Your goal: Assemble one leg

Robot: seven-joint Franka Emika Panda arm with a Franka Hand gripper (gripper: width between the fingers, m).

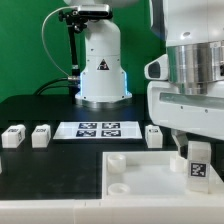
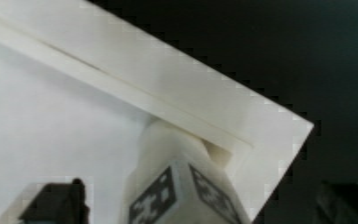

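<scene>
A: Exterior view?
B: The gripper (image 1: 193,150) is open around a small white plastic tagged leg (image 1: 198,166) upright at the large flat white plate's (image 1: 140,172) corner; seating looks unfinished. Three more legs wait: (image 1: 12,136), (image 1: 40,135), (image 1: 153,135).
A: Wrist view?
B: Fingers (image 2: 55,203) are open around that leg (image 2: 185,190) beside the plate's (image 2: 87,140) edge.

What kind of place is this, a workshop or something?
Probably a robotics test lab. A robot arm's base stands on a black table, a board of printed square tags lies flat there, and small tagged white blocks sit in a row.
</scene>
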